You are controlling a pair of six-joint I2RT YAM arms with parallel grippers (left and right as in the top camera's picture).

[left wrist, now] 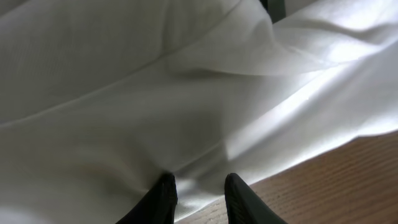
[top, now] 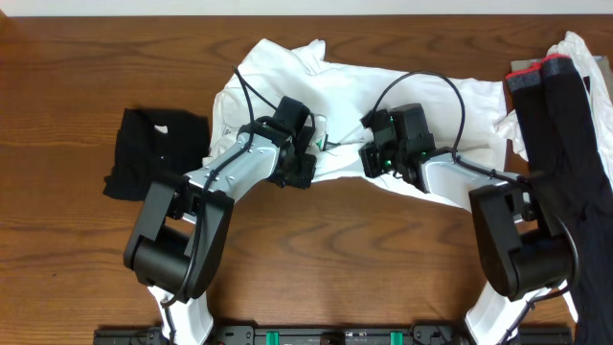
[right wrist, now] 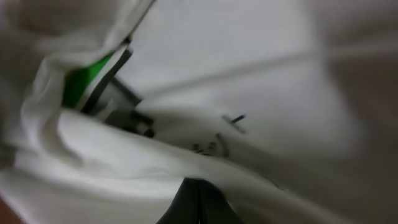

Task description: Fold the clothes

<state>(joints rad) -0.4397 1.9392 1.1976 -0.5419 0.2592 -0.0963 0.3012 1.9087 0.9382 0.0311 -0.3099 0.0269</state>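
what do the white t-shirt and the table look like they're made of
White T-shirt: soft matte knit, probably cotton jersey; it creases and drapes in loose folds. Table: brown wood or wood-look laminate with a faint sheen; visible grain lines, but which one can't be told.

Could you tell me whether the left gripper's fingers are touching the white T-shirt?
Touching. In the left wrist view, the left gripper has both fingertips pressed into the white T-shirt at its hem, with fabric lying loose between them.
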